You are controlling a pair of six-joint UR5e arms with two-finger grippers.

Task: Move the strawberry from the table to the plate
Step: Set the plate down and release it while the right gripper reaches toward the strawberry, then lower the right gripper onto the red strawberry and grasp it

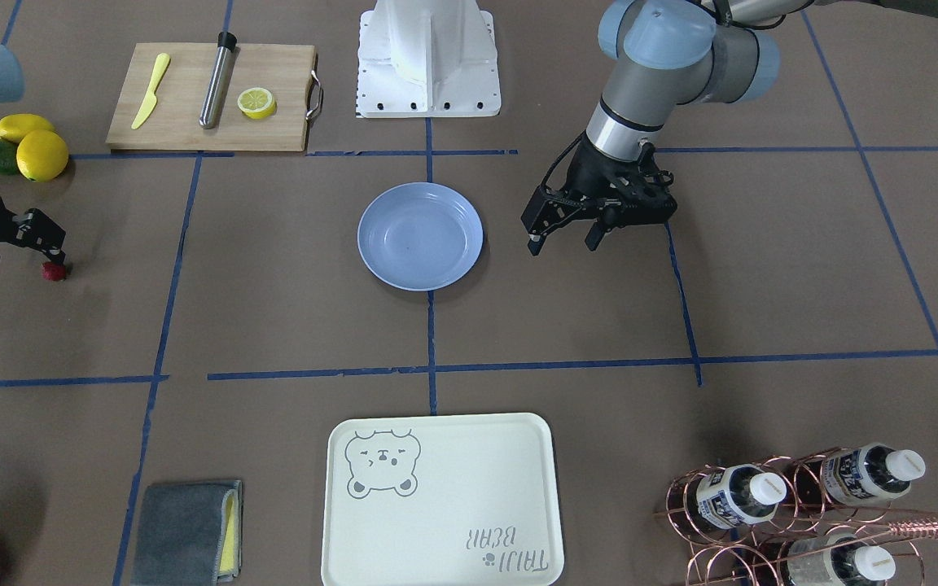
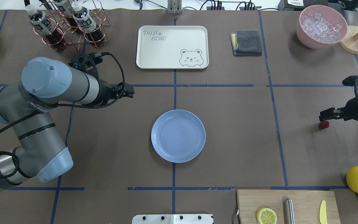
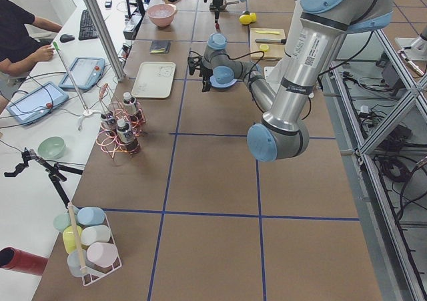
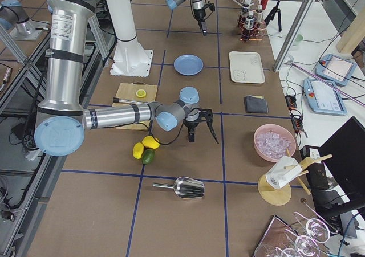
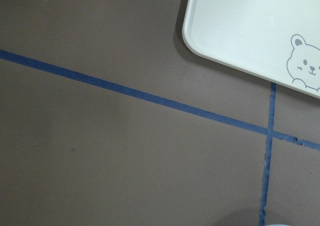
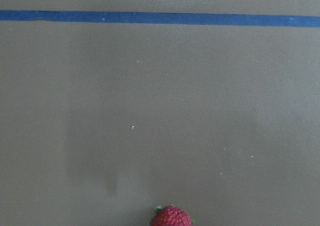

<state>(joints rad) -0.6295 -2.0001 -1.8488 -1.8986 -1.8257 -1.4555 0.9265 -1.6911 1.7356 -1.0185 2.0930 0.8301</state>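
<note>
The strawberry [image 1: 53, 272] [image 2: 324, 124] is a tiny dark red berry lying on the brown table [image 1: 290, 325], far out on the robot's right side. In the right wrist view the strawberry [image 6: 171, 218] peeks in at the bottom edge, with no fingers showing. My right gripper [image 1: 21, 256] hangs low and open, one fingertip just above and beside the berry, not touching it. The pale blue plate [image 1: 420, 236] [image 2: 178, 136] sits bare at the table's middle. My left gripper [image 1: 563, 242] hovers open and holds nothing, just beside the plate on the robot's left.
A cutting board [image 1: 212, 96] holds a yellow knife, a steel rod and a lemon half. Two lemons [image 1: 41, 155] and an avocado lie close to the right arm. The cream bear tray [image 1: 440, 500], a grey cloth [image 1: 184, 533], a bottle rack [image 1: 803, 505] and an ice bowl [image 2: 322, 26] line the far side.
</note>
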